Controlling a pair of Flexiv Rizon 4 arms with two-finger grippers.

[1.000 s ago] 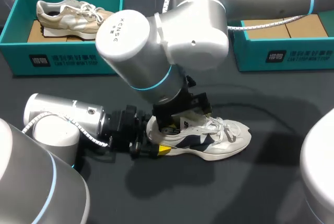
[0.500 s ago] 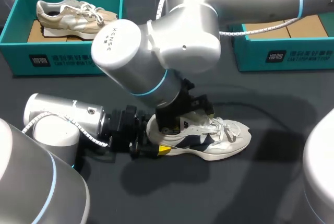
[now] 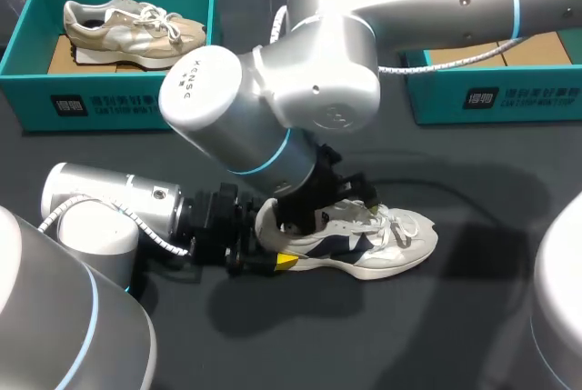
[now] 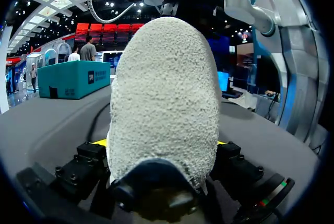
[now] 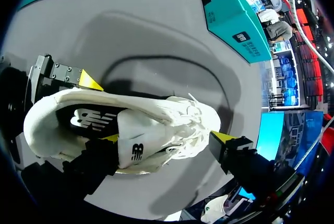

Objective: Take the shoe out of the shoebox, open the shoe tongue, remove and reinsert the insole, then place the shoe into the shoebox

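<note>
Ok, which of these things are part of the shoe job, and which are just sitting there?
In the job: white shoe, left gripper on its heel, right gripper at its opening, right shoebox, likely its own.
Lying about: left shoebox, beige shoe in it.

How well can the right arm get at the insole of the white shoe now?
Probably yes: the right gripper hangs open over the white shoe, the insole lies uncovered in its opening, and the left gripper grips the heel.

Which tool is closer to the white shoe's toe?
Right. The right tool straddles the tongue of the white shoe; the left tool grips the heel, opposite the toe.
</note>
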